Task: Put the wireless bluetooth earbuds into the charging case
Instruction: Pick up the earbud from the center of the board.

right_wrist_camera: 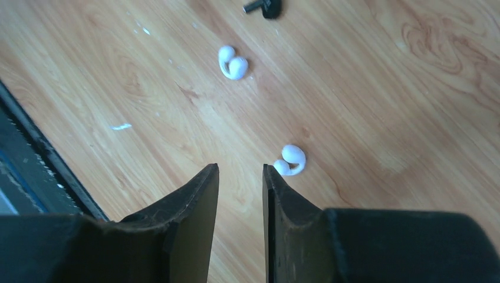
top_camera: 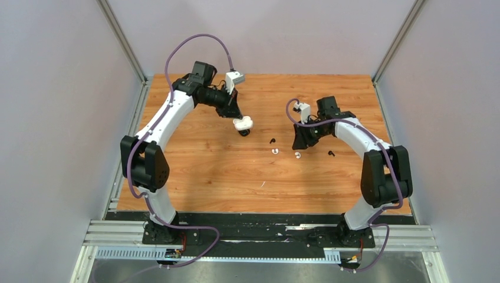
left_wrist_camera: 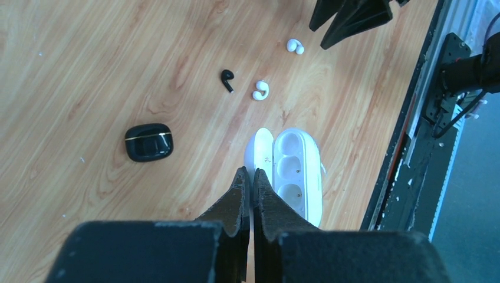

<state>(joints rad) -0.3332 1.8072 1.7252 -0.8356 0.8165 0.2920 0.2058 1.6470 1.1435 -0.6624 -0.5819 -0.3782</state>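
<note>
White-shelled arms [top_camera: 168, 115] with black joints [top_camera: 144, 165], looping purple cables [top_camera: 194, 38], white wrist cameras [top_camera: 234, 78], black wedge-fingered grippers [right_wrist_camera: 240, 168].

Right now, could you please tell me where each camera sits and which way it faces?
Top external: above and behind the bases, looking down on the table; both arms show, left gripper and right gripper.
Left wrist: on the left arm, looking down past its fingers at the open white case they pinch.
Right wrist: on the right arm, looking down between its parted fingers at a white earbud.
Shared: both wrist views show that earbud and a second white earbud.
</note>
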